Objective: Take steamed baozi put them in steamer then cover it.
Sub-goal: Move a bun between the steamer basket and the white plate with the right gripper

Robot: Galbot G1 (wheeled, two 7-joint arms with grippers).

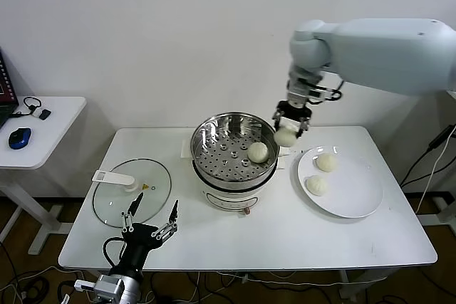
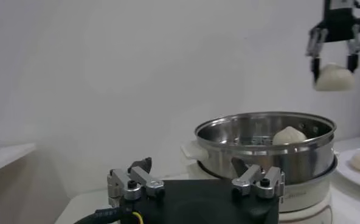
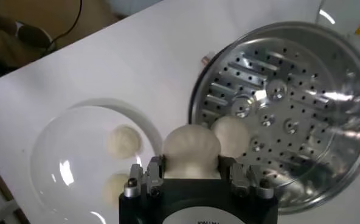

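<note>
One of four baozi is in, so roughly a quarter done, cover not yet on. Landmark: the steamer [image 1: 233,158], mid-table. Nearest me, at the front table edge on the steamer's left-front side, the left gripper [image 1: 150,224] sits parked, fingers spread wide, holding nothing. Just behind it, left of the steamer, the cover [image 1: 132,191] lies flat on the table [image 1: 285,233], white handle pointing away from the steamer, untouched. Inside the steamer, one baozi [image 1: 258,152] rests on the perforated tray toward its right side. To the steamer's right, the white plate [image 1: 356,197] carries two more baozi [image 1: 326,162], side by side, not touching. Farthest back, above the steamer's right rim, the right gripper [image 1: 288,133] is clamped on a fourth baozi [image 1: 285,137], held in the air, clear of the rim. Left to do, by my read: drop this one in, fetch the plate's two, then cover.
</note>
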